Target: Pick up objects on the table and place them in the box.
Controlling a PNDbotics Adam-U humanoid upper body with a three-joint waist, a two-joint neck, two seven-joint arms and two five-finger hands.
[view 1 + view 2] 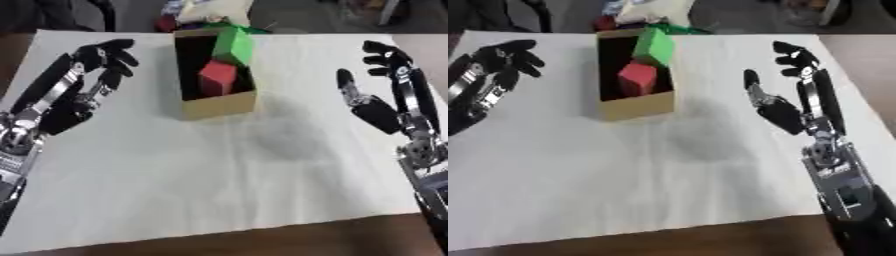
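Note:
A tan cardboard box [219, 105] stands on the white table cover, toward the far middle. Inside it a red block [217, 77] lies near the front wall and a green block [233, 45] leans against the box's right wall, sticking up above the rim. My left hand [92, 75] hovers left of the box with fingers spread, holding nothing. On the other side my right hand [794, 95] stands apart from the box, fingers straight and pointing inward, also empty.
The white cover [219, 170] ends at a brown table edge [262, 242] near me. Beyond the box, off the cover, lies a heap of mixed coloured items [197, 15]. A faint shadow marks the cover in front of the box.

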